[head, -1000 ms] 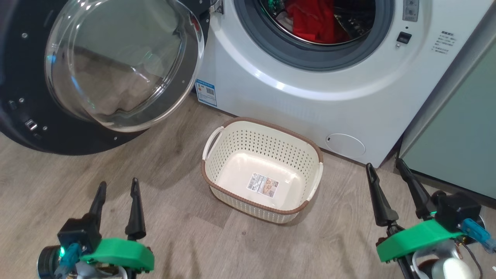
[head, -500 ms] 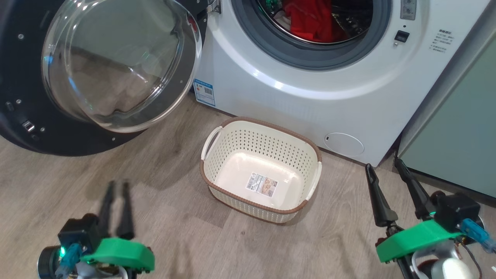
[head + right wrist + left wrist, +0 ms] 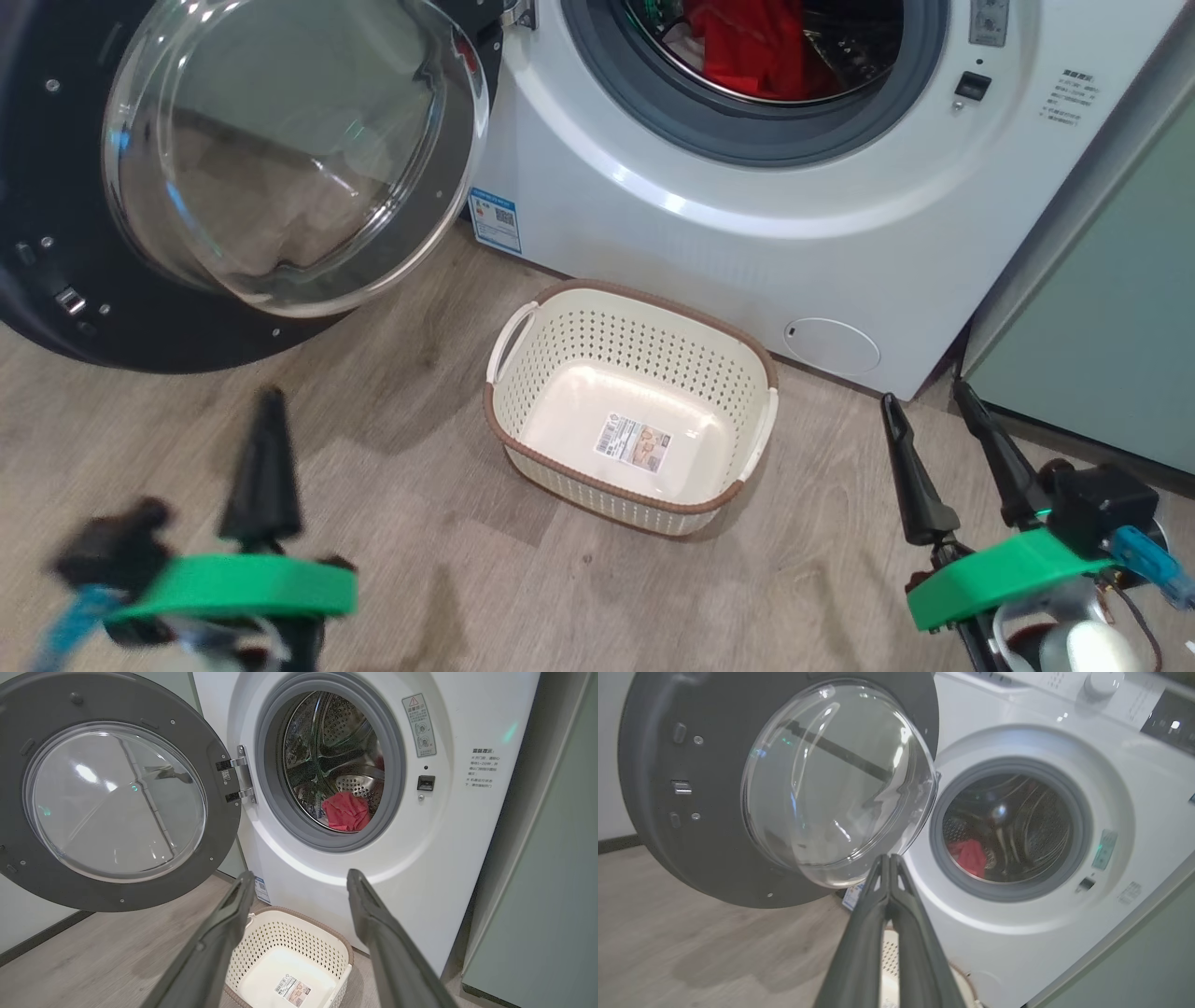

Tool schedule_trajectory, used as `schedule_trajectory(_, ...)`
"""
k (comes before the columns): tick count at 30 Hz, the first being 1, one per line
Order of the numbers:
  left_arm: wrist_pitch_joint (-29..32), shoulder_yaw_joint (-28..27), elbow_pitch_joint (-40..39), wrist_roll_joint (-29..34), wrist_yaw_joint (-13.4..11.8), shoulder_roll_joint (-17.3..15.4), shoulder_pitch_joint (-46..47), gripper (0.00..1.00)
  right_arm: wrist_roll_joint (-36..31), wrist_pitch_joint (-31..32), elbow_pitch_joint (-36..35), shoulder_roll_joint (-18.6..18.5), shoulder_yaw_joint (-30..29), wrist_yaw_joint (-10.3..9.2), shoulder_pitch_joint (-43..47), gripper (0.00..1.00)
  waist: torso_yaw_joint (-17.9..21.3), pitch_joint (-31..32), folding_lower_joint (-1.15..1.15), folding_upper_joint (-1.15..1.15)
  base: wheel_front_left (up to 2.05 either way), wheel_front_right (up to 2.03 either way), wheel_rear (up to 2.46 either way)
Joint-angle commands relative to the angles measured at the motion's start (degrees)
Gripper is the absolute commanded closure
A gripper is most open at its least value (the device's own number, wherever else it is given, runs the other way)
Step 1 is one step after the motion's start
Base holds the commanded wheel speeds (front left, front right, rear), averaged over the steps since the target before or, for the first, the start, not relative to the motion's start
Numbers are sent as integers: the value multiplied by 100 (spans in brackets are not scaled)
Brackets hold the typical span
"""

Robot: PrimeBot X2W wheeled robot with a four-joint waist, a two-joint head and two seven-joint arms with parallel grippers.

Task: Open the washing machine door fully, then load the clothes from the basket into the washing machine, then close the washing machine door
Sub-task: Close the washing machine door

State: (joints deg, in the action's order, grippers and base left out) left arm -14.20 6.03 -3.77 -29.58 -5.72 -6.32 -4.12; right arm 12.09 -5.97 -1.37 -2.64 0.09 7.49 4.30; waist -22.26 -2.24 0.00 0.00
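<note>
The washing machine [image 3: 747,233] stands with its door [image 3: 280,149] swung wide open to the left. Red clothes [image 3: 747,47] lie inside the steel drum, also seen as red clothes [image 3: 345,811] and clothes [image 3: 969,855]. The cream basket [image 3: 738,373] sits on the floor before the machine, with just a label sticker inside. My left gripper [image 3: 271,406] is shut on nothing, low at the left, blurred; its fingers [image 3: 889,868] press together, pointing at the door's glass [image 3: 836,779]. My right gripper [image 3: 924,399] is open at the lower right, fingers [image 3: 233,896] spread to the right of the basket [image 3: 336,945].
A pale green cabinet [image 3: 1102,327] stands right of the washer. Wood-look floor [image 3: 420,523] stretches around the basket. The open door [image 3: 117,798] overhangs the floor at the left. A small round white flap [image 3: 831,347] sits low on the washer front.
My left gripper's fingers have closed together, and the left arm has shifted, now blurred in the head view. The right arm, basket and door stay as they were.
</note>
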Motion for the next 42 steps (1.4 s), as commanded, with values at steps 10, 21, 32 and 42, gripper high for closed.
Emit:
schedule_trajectory(10,140,-2060,-1414,-3619,1040,25,1240,100,-61,43,-308,-23,97,0,-234,0,-37,-142,0,0,0,0,0)
schedule_trajectory(21,1009,-3728,527,-5917,877,-1596,3115,100,-279,192,-488,-23,204,0,-458,0,132,-511,0,0,0,0,0)
schedule_trajectory(32,1572,-4282,3478,-6584,667,-2665,4018,100,-391,254,-622,-23,303,0,-621,0,407,-825,0,0,0,0,0)
schedule_trajectory(42,1856,-3903,4756,-6301,895,-3107,4428,100,-513,441,-816,-23,354,0,-742,0,469,-1040,0,0,0,0,0)
